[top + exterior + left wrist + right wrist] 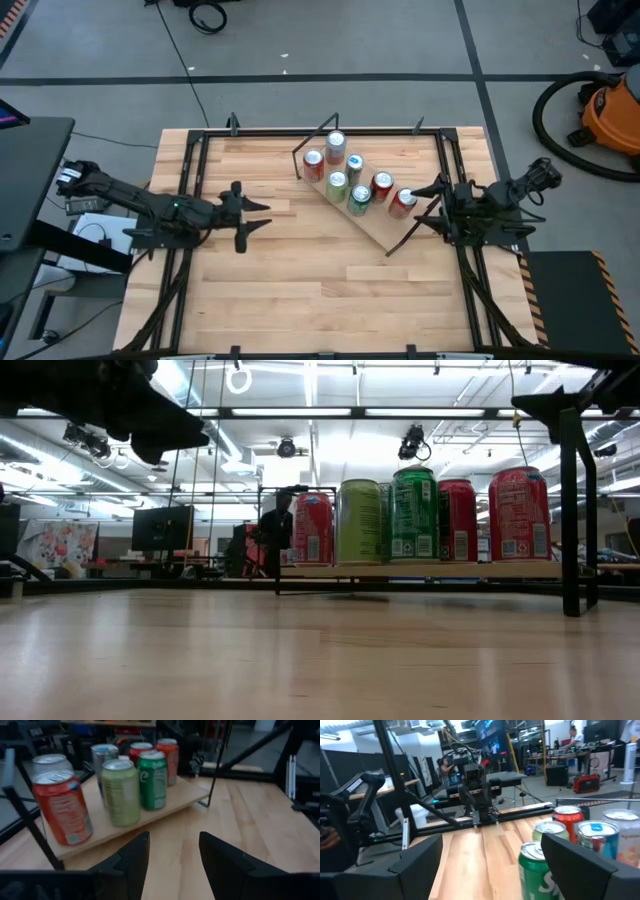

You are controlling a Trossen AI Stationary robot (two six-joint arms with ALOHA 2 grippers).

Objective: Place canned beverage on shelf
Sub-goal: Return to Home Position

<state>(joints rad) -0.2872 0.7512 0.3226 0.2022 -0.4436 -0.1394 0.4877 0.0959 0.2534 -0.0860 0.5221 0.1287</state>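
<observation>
Seven cans (359, 198) stand upright in roughly two rows on the shelf (374, 230), and no can lies on the tabletop (300, 290) or sits in either grip, so the placing looks finished (only parking the arms seems left). The left gripper (262, 215) hovers over bare wood with its fingers (131, 862) spread apart and nothing between them; the shelf is ahead of its fingertips, apart from them. The right gripper (428, 205) is spread wide and empty too, with a red can (403, 201) just beyond its tips. The cans are smooth printed metal cylinders, red, lime, dark green and silver, with bright silvery tops. The shelf is a flat pale wooden board on thin black rod legs (400, 241), and the tabletop under the fingers is glossy slatted wood
</observation>
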